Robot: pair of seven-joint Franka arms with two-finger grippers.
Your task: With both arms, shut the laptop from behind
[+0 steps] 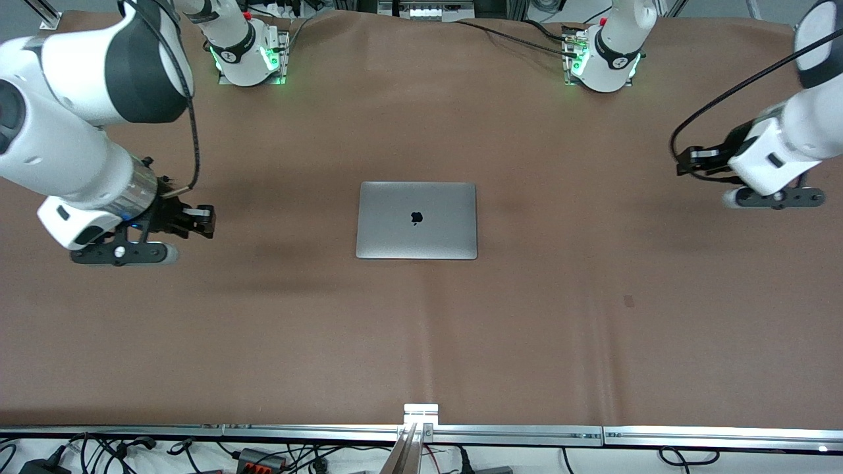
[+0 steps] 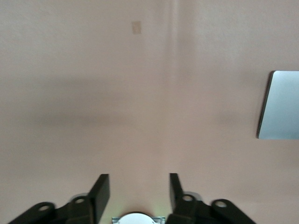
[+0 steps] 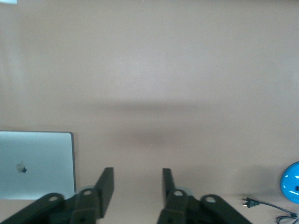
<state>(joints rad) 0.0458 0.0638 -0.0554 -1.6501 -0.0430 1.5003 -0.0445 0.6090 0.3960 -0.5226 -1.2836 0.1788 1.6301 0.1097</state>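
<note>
The silver-grey laptop point(image 1: 416, 220) lies shut and flat in the middle of the brown table, lid up, with the dark apple logo showing. My right gripper point(image 1: 201, 221) is open and empty, in the air over bare table toward the right arm's end, well apart from the laptop. My left gripper point(image 1: 683, 162) is open and empty, in the air over bare table toward the left arm's end. The left wrist view shows its open gripper point(image 2: 139, 186) and a laptop edge point(image 2: 280, 105). The right wrist view shows its open gripper point(image 3: 138, 179) and the lid point(image 3: 35, 163).
A metal rail point(image 1: 421, 431) runs along the table edge nearest the front camera, with cables under it. A small dark mark point(image 1: 628, 301) is on the table cover. A blue round object point(image 3: 292, 182) and a plug with its cord point(image 3: 250, 203) show in the right wrist view.
</note>
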